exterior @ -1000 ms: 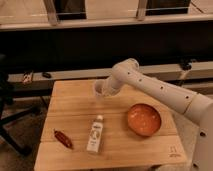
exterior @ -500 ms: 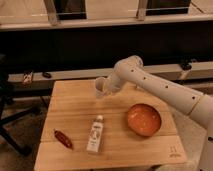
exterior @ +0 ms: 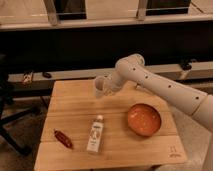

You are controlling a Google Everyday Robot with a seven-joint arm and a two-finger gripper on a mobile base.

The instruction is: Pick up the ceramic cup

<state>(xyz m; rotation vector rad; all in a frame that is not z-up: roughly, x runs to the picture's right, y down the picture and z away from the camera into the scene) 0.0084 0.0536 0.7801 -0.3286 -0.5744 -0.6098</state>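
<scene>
The ceramic cup [exterior: 100, 85], a small pale handleless tumbler, is over the back middle of the wooden table [exterior: 75, 107]. It seems to hang well above the surface. My gripper [exterior: 106, 87] reaches it from the right at the end of the white arm [exterior: 165, 90] and is shut on the cup's right side. The fingers are mostly hidden behind the cup and wrist.
An orange bowl [exterior: 144, 119] sits on the right half of the table. A white bottle [exterior: 96, 134] lies on its side near the front middle, with a small red object [exterior: 63, 139] to its left. A pale ledge [exterior: 60, 75] runs behind the table.
The arm has lifted slightly, and the cup has stayed at the gripper.
</scene>
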